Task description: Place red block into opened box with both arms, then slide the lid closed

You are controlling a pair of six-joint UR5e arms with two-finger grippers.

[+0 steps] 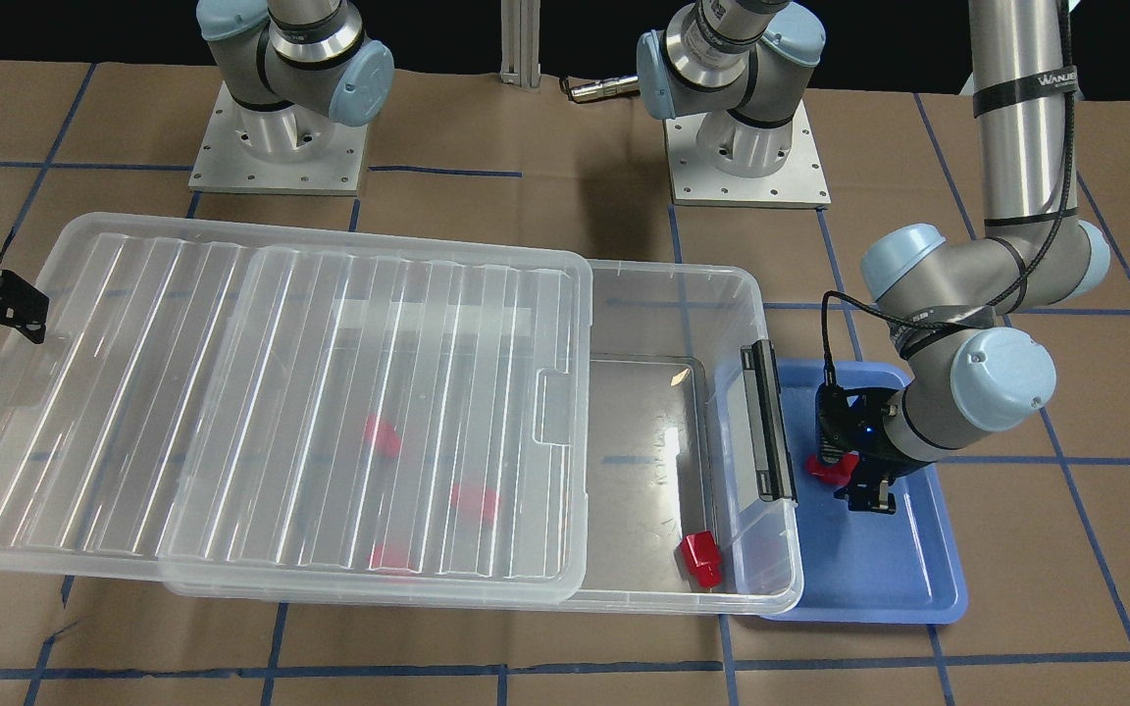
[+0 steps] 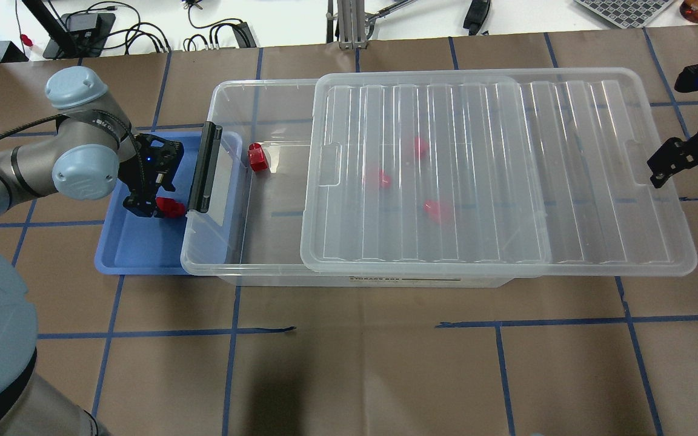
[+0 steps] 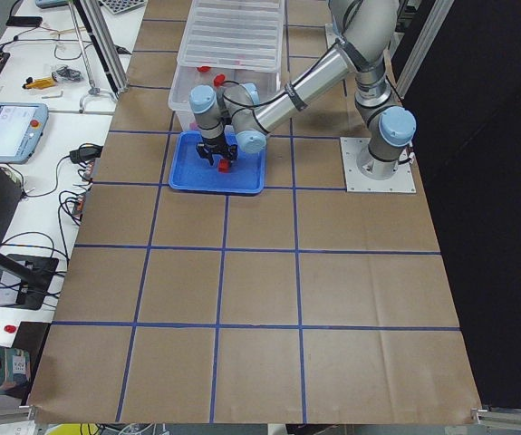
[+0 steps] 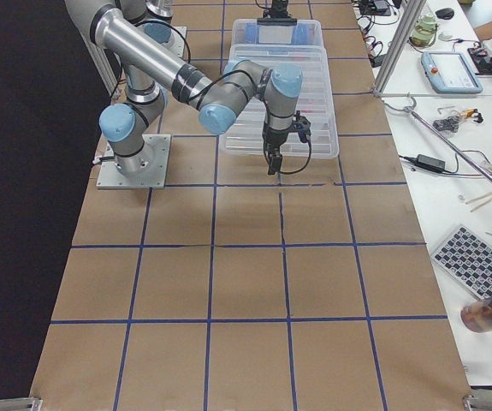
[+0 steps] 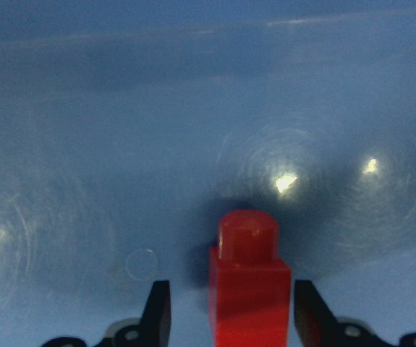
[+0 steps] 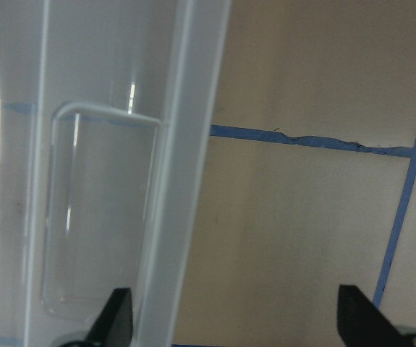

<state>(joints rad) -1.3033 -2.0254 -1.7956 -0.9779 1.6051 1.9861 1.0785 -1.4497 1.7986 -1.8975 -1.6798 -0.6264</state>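
box point(image 2: 276, 236): a clear, shallow bin is laid lengthwise on the table and is taken here as the landmark.
red block in the box point(image 2: 257, 157): one is seen on the box's bare floor, in the uncovered end. It lies close to the latch-end wall, by the long wall away from the robot.
covered red blocks point(image 2: 420, 147) point(image 2: 379, 178) point(image 2: 437, 210): three more are made out, blurred, through the lid around the box's middle.
lid point(image 2: 494, 175): it is rested on the box's rim, offset towards the end opposite the latch. That end overhangs beyond the box, and the latch end is left uncovered.
latch bar point(image 2: 203, 168): a black bar is fixed on the outside of the box's short end.
blue tray point(image 2: 143, 254): it is set against the box's latch end, and its near edge is overlapped by the box's rim.
red block in the tray point(image 2: 171, 208): it is laid on the tray floor, just outside the box's latch end.
left gripper point(image 2: 148, 207): it is lowered over the tray, beside the box's latch end. Its jaws are parted to either side of the tray's block. A gap is seen at one finger point(image 5: 158, 311), and no grip is shown.
right gripper point(image 2: 686, 169): it is held beyond the box's far end, just beside the lid's overhanging short edge. Its jaws are spread wide and nothing is held. In the wrist view the lid's edge is seen close to one finger point(image 6: 117, 318).
table point(image 2: 349, 363): brown paper with a blue tape grid is spread under the box.
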